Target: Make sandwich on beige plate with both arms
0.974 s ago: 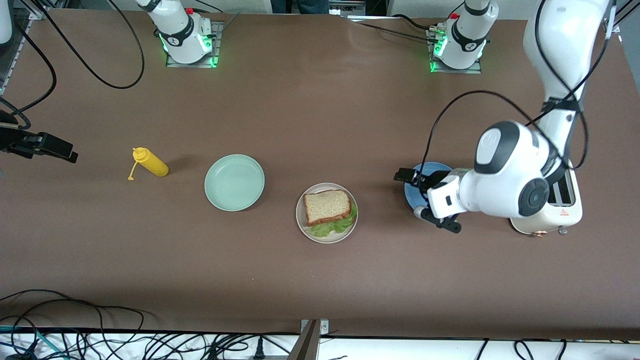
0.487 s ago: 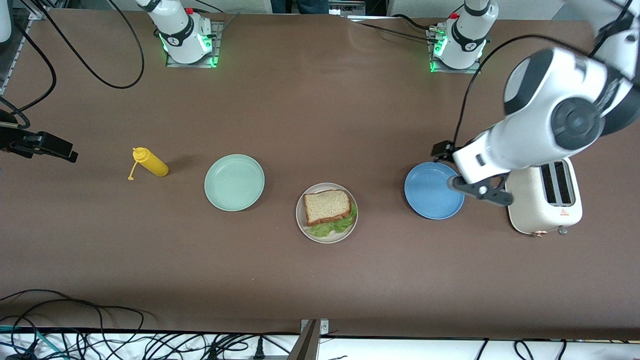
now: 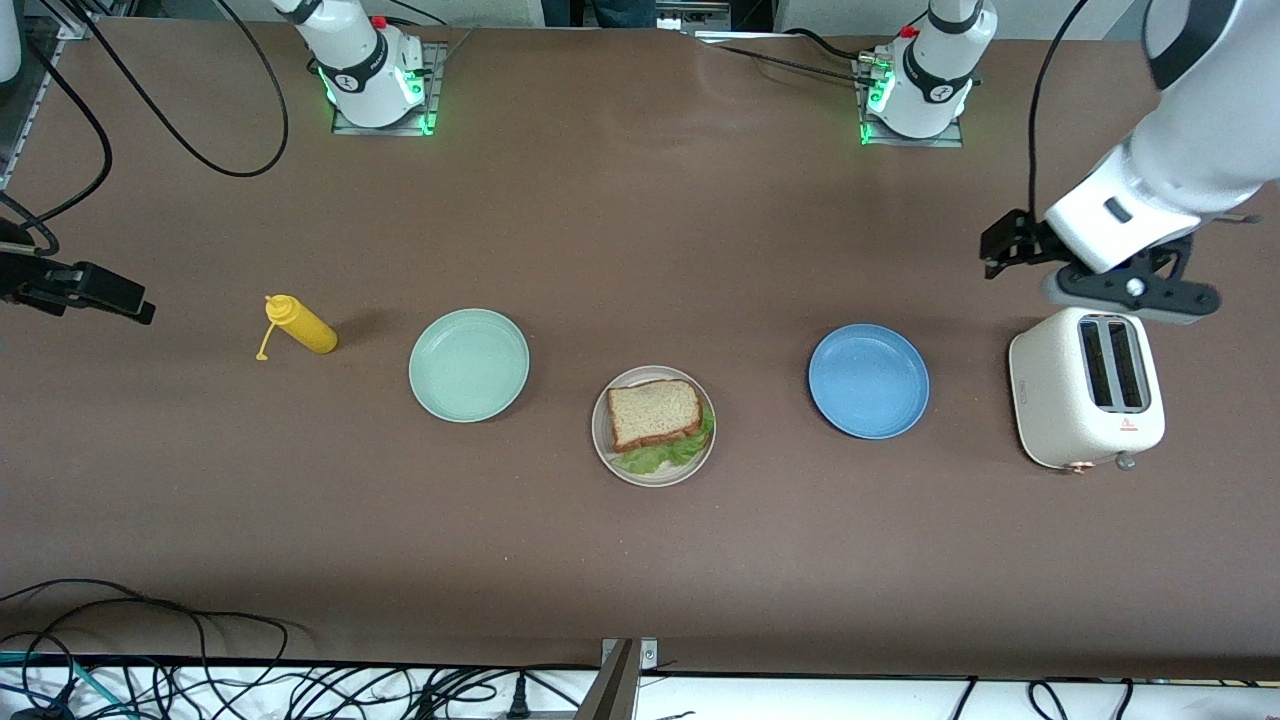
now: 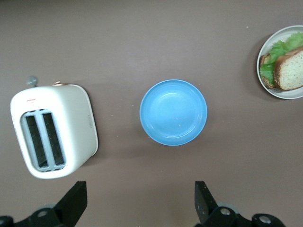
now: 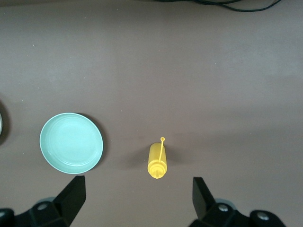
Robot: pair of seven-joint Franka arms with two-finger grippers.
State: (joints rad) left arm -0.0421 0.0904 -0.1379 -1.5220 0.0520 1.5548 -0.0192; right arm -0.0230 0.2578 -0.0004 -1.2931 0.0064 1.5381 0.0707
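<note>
The sandwich (image 3: 655, 412), brown bread over ruffled green lettuce, lies on the beige plate (image 3: 603, 447) at the table's middle. It also shows at the edge of the left wrist view (image 4: 289, 68). My left gripper (image 3: 1003, 243) is open and empty, high over bare table next to the toaster; its fingers (image 4: 75, 203) stand wide apart. My right gripper (image 3: 135, 305) is open and empty, waiting high over the right arm's end of the table; its fingers (image 5: 73, 194) stand wide apart.
A blue plate (image 3: 868, 380) and a white toaster (image 3: 1087, 388) sit toward the left arm's end. A mint-green plate (image 3: 468, 364) and a yellow squeeze bottle (image 3: 300, 325) lying on its side sit toward the right arm's end. Cables hang along the table's edges.
My left arm has risen and swung away from over the blue plate to over the table by the toaster. The right arm has not moved.
</note>
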